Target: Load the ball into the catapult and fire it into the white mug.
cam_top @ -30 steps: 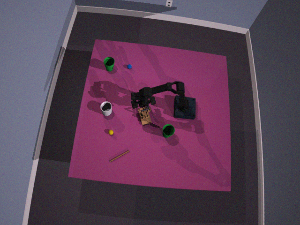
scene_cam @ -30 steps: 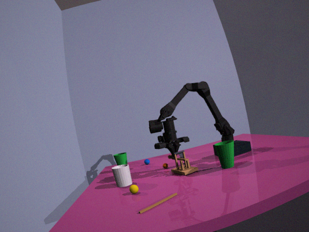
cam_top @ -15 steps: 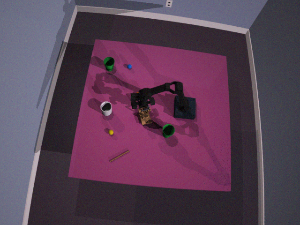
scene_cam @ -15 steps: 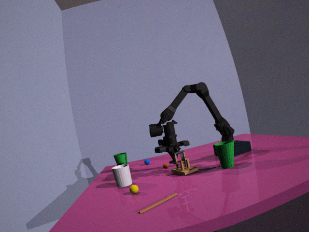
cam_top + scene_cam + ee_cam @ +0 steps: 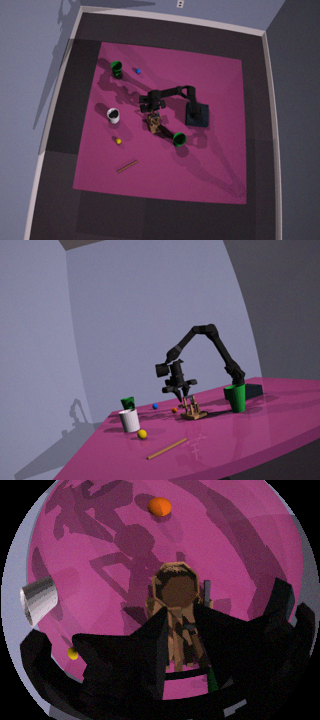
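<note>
The wooden catapult [image 5: 155, 128] [image 5: 193, 416] stands below my gripper [image 5: 183, 398] [image 5: 182, 608]. The gripper is partly open, with nothing held; its fingertips are over the throwing arm, just behind the round cup [image 5: 176, 587]. The cup looks empty. Whether a finger touches the arm is unclear. The white mug [image 5: 113, 115] [image 5: 130, 420] [image 5: 41, 600] stands upright, left of the catapult. An orange ball [image 5: 174, 409] [image 5: 159, 507] lies near the catapult, hidden in the top view. A yellow ball [image 5: 118, 141] [image 5: 141, 434] [image 5: 73, 653] lies near the mug; a blue ball [image 5: 138, 71] [image 5: 155, 406] lies farther back.
One green cup [image 5: 179, 139] [image 5: 236, 398] stands between the catapult and the arm's base side. Another green cup [image 5: 116, 66] [image 5: 128, 403] stands near the blue ball. A thin wooden stick [image 5: 127, 166] [image 5: 166, 448] lies on the pink table. The dark robot base [image 5: 197, 122] is at the right.
</note>
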Robot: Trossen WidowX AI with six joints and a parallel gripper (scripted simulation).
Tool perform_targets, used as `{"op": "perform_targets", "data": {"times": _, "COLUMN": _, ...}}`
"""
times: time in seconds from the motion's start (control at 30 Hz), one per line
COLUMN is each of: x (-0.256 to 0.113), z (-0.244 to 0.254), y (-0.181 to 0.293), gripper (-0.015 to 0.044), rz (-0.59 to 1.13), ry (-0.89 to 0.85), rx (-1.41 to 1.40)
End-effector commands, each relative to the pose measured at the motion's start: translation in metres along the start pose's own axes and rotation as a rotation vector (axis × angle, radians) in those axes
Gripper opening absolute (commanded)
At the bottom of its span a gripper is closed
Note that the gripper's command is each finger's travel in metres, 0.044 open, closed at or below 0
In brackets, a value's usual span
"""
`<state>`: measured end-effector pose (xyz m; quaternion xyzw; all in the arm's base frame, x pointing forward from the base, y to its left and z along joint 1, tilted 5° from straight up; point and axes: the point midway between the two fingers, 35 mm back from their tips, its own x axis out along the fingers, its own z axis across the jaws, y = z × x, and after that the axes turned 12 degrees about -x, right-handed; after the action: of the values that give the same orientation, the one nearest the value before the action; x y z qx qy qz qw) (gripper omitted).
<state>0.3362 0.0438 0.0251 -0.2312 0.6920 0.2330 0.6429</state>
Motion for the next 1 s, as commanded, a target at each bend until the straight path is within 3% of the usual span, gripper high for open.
{"op": "perform_targets", "data": {"times": 0.0, "x": 0.0, "z": 0.0, "y": 0.0, "gripper": 0.021, "rz": 0.0, "ry": 0.0, "rx": 0.0}}
{"op": "perform_targets", "data": {"times": 0.17, "x": -0.01, "z": 0.001, "y": -0.001, "gripper": 0.0341, "rz": -0.001, "ry": -0.001, "rx": 0.001}}
{"op": "perform_targets", "data": {"times": 0.3, "x": -0.07, "z": 0.0, "y": -0.003, "gripper": 0.044, "rz": -0.005, "ry": -0.007, "rx": 0.004}}
{"op": "perform_targets", "data": {"times": 0.43, "x": -0.109, "z": -0.006, "y": 0.0, "gripper": 0.044, "rz": -0.008, "ry": -0.01, "rx": 0.006}}
{"op": "perform_targets", "data": {"times": 0.5, "x": -0.088, "z": -0.002, "y": -0.002, "gripper": 0.044, "rz": -0.004, "ry": -0.002, "rx": -0.006}}
{"op": "perform_targets", "data": {"times": 0.97, "x": -0.084, "z": 0.004, "y": 0.014, "gripper": 0.044, "rz": -0.006, "ry": -0.003, "rx": -0.467}}
